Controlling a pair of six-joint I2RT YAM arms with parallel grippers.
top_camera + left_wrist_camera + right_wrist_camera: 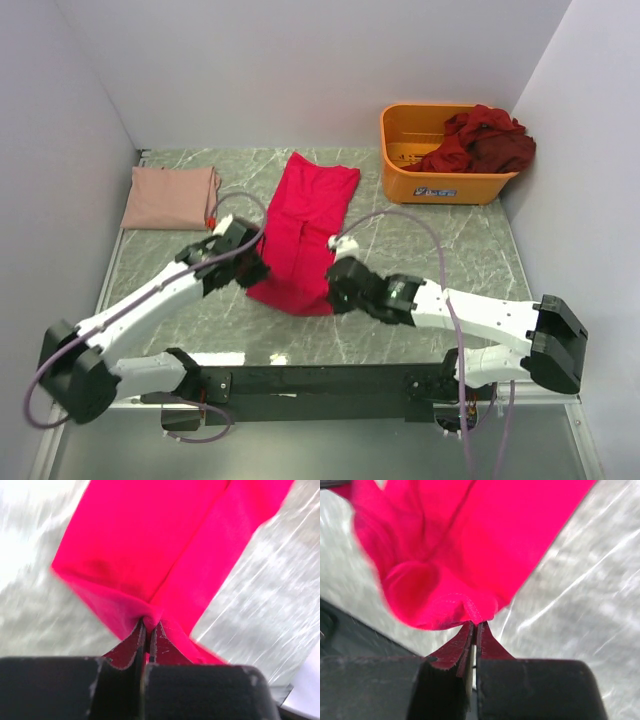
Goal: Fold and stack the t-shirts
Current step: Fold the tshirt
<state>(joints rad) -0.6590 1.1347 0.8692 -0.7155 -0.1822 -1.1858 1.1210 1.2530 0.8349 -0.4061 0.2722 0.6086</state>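
A bright pinkish-red t-shirt [305, 225] lies as a long narrow strip down the middle of the marble table. My left gripper [255, 268] is shut on its near left edge; the left wrist view shows the cloth [150, 555] pinched at the fingertips [150, 622]. My right gripper [335, 285] is shut on its near right corner, and the right wrist view shows the hem [470, 555] bunched at the tips [475, 625]. A pale dusty pink t-shirt [170, 197] lies folded at the back left. Dark maroon t-shirts [480, 140] are heaped in the bin.
An orange plastic bin [440, 180] stands at the back right against the wall. Walls close the table on the left, back and right. The black base rail [320, 380] runs along the near edge.
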